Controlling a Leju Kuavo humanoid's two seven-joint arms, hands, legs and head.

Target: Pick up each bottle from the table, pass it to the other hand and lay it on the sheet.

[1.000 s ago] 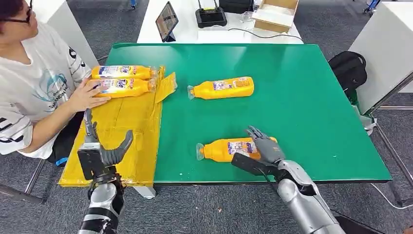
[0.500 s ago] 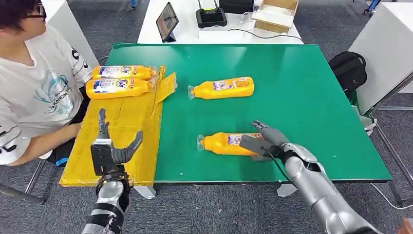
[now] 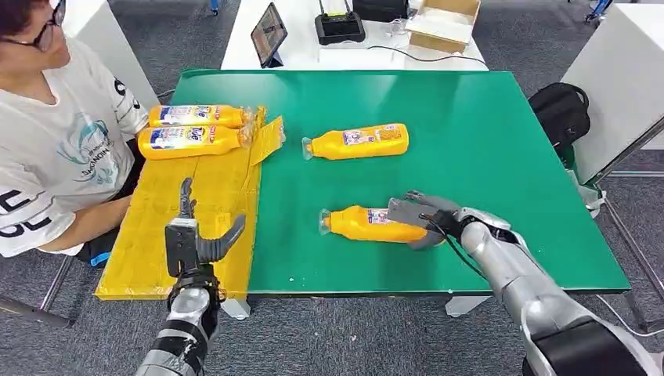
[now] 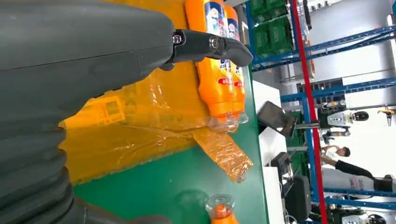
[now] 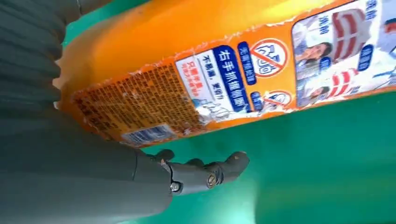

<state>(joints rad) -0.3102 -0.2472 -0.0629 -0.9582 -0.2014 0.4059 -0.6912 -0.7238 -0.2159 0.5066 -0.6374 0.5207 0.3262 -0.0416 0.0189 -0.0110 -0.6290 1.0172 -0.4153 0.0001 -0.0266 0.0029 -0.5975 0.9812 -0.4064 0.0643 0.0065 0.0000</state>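
Four orange bottles are lying on their sides: two together on the far end of the yellow sheet [image 3: 196,196], one far bottle [image 3: 356,142] mid-table, and the near bottle [image 3: 366,224] on the green table [image 3: 485,141], its label showing Chinese writing and a barcode. The right hand [image 3: 423,218] is wrapping around that near bottle's base, while the left hand [image 3: 192,239] is hovering over the sheet's near end, fingers apart and holding nothing.

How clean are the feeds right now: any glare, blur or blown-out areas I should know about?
Head view: sharp, evenly lit, soft shadows on the green table. Left wrist view: the workshop floor behind the racks is blown out white; the yellow plastic sheet shows glare. Right wrist view: the orange plastic bottle is very close, its label slightly soft.
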